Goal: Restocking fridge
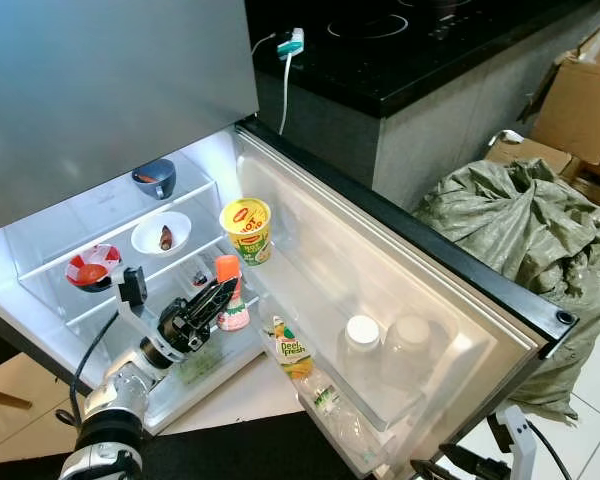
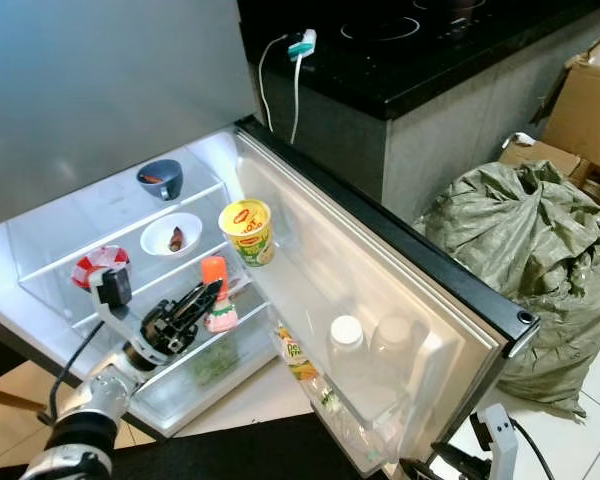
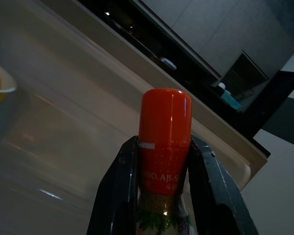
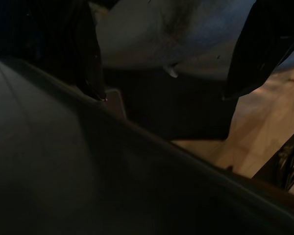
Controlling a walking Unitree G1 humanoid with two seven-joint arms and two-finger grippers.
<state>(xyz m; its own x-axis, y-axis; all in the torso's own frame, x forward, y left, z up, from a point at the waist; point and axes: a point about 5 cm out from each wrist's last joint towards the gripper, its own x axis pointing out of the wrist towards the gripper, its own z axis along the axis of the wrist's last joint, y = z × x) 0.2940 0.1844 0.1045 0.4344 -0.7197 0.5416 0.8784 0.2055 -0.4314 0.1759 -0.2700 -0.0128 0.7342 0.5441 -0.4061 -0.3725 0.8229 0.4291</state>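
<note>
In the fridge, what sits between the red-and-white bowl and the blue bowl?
The white bowl with something dark inside, on the glass shelf; red-and-white bowl in front, blue bowl behind, seen from the left eye view.

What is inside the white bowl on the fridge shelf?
The white bowl holds one small dark reddish piece of food, lying near its middle. What kind of food it is cannot be told. The rest of the bowl's inside looks bare.

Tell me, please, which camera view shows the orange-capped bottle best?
The left wrist view: the orange-capped bottle sits close up, clamped by the left gripper, label partly readable. Both eye views show it small, held up at the open fridge.
</note>
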